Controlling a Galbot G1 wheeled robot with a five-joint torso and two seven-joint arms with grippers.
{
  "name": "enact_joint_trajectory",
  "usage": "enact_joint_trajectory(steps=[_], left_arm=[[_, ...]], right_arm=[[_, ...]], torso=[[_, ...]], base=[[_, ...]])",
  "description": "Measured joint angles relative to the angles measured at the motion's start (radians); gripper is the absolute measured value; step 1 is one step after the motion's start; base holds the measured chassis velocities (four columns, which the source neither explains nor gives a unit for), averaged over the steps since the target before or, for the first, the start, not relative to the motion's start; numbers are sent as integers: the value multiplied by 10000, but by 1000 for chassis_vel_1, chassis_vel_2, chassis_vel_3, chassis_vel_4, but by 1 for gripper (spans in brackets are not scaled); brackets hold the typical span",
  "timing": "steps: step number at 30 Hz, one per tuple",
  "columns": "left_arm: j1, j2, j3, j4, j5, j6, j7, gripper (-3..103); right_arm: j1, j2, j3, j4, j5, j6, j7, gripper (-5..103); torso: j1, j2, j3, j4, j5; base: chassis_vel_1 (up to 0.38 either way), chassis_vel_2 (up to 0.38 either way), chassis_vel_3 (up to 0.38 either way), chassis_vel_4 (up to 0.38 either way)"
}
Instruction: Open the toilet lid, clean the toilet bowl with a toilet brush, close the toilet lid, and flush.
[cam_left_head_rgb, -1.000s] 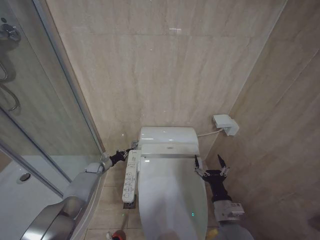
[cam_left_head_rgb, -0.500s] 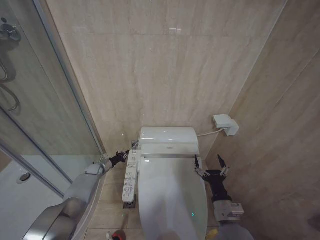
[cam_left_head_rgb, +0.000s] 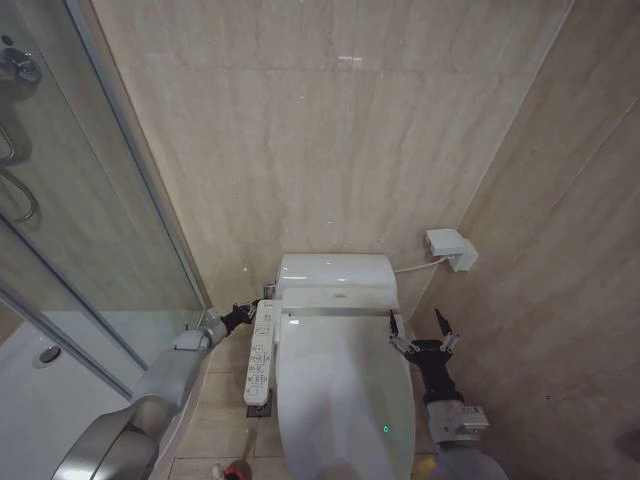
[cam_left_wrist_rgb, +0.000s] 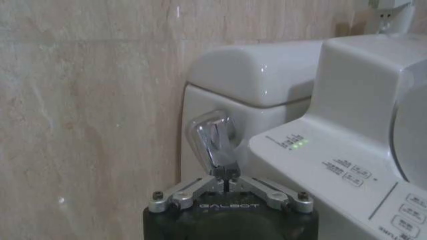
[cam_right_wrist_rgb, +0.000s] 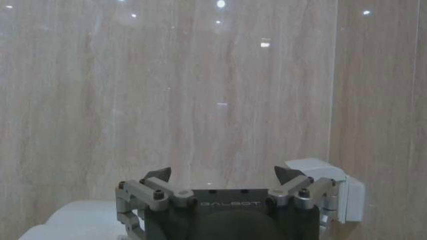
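Toilet lid (cam_left_head_rgb: 345, 390) is down; left gripper (cam_left_wrist_rgb: 225, 182), fingers pinched together at the chrome flush lever (cam_left_wrist_rgb: 212, 142) tip, may slip off sideways; right gripper (cam_left_head_rgb: 420, 335) idles spread beside the lid.

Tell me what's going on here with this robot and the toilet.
The toilet lid is down. The left gripper has reached along the left side of the tank, its fingertips closed together at the chrome flush lever. The right gripper hangs open and idle by the toilet's right side. The toilet brush sits on the floor at front left.
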Motion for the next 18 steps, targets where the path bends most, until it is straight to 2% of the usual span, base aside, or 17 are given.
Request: enact_joint_trajectory(steps=[6,9,13,15,16,18], left_arm=[[547,252,-247,-1191,-272,4,-551,0],[895,346,-455,-1839,-280,68,-1431,0],[1159,327,-661,-2253,-256,59,-2062,0],[1440,228,-899,-2759,-162,60,-2713,0],[1440,228,-899,-2759,-162,60,-2713,0],[1703,74,-1169,-3340,143,171,-3677,0]], right_arm=[[0,0,0,0,-1,0,0,100],[0,0,0,0,0,0,0,100],[0,0,0,0,0,0,0,100],[0,0,0,0,0,0,0,100],[0,0,0,0,0,0,0,100],[0,0,0,0,0,0,-1,100]], torso=[[-2,0,0,0,1],[-2,0,-1,1,1],[-2,0,-1,2,1],[-2,0,0,2,0],[-2,0,0,2,0],[-2,-1,0,1,0]], base=[[0,0,0,0],[0,0,0,0],[0,0,0,0],[0,0,0,0],[0,0,0,0],[0,0,0,0]])
